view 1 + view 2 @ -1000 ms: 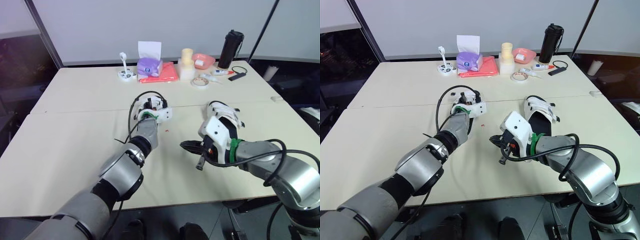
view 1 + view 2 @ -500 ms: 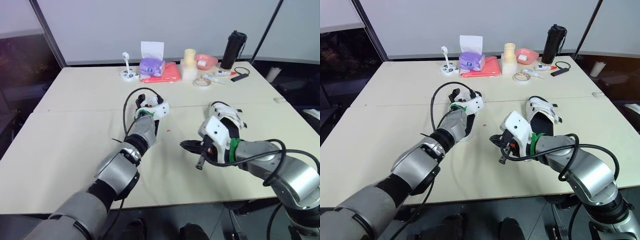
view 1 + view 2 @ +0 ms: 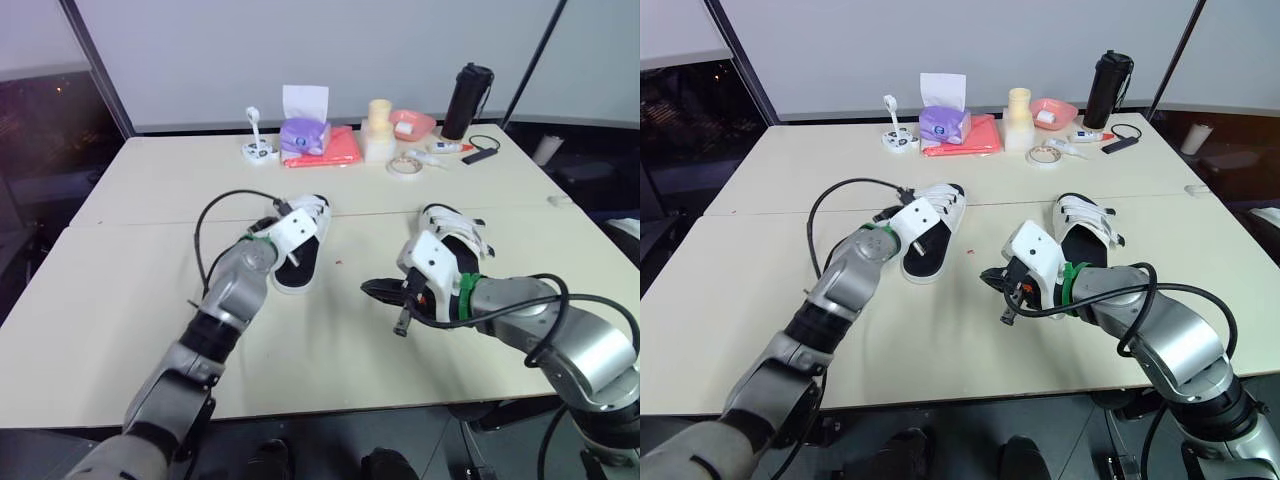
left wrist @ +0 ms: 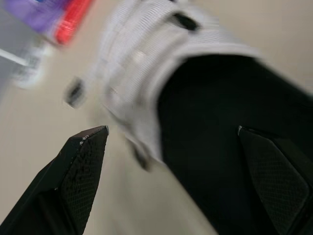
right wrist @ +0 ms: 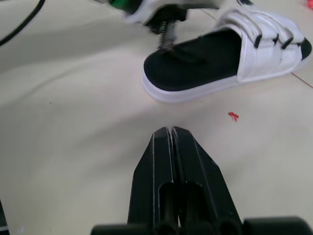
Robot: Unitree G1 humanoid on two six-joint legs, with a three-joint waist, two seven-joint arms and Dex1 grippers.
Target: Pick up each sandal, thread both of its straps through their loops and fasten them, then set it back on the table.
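The left gripper point(image 4: 171, 129), jaws spread wide and holding nothing, hangs over the side of the left sandal point(image 3: 928, 258). That sandal lies flat on the table point(image 3: 750, 300) at 11 o'clock from the right gripper point(image 5: 169, 131), which is pressed closed and empty, with the right sandal point(image 3: 1085, 218) at its 1 o'clock. Risk: a grip on the sole rim alone would likely let the sandal pivot or slip free. Compared with half a second ago, the left arm has swung outward, uncovering the sandal.

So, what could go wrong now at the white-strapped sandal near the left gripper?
1. The open left gripper seems to straddle one side of the white sandal with black footbed; closing may pinch the sole, not a strap.
2. The shut right gripper hovers apart, so the sandal might slide.
3. The looped black cable could snag.
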